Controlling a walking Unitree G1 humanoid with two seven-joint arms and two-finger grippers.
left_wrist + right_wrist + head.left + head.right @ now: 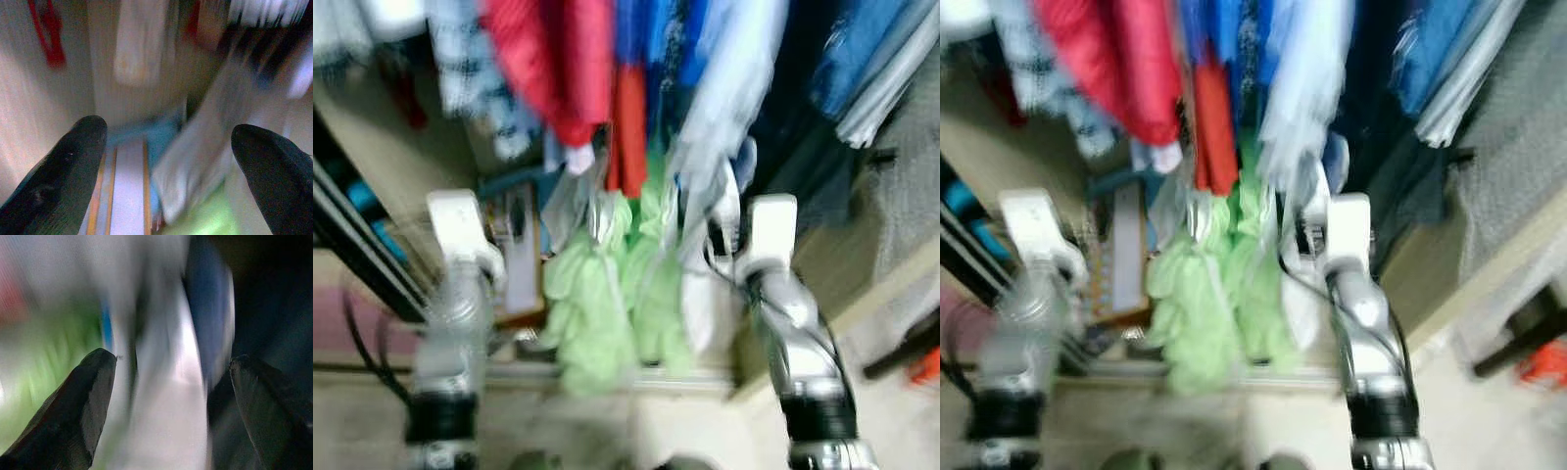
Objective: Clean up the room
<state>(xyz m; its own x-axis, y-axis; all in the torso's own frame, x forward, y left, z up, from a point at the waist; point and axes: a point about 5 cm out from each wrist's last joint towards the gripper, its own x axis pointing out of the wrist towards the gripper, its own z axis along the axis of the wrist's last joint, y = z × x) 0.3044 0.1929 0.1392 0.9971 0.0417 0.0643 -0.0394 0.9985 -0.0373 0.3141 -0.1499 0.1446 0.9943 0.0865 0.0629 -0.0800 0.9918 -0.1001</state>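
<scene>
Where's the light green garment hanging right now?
In the head views, the light green garment hangs low at centre, between the two raised arms, below the red garment and beside the pale blue-white garment on the robot's right.

The red garment (563,59) and the light green garment (597,294) look like soft matt cloth. The arms (803,343) are glossy silver metal. The fingers (58,181) are smooth black, slightly shiny.
</scene>
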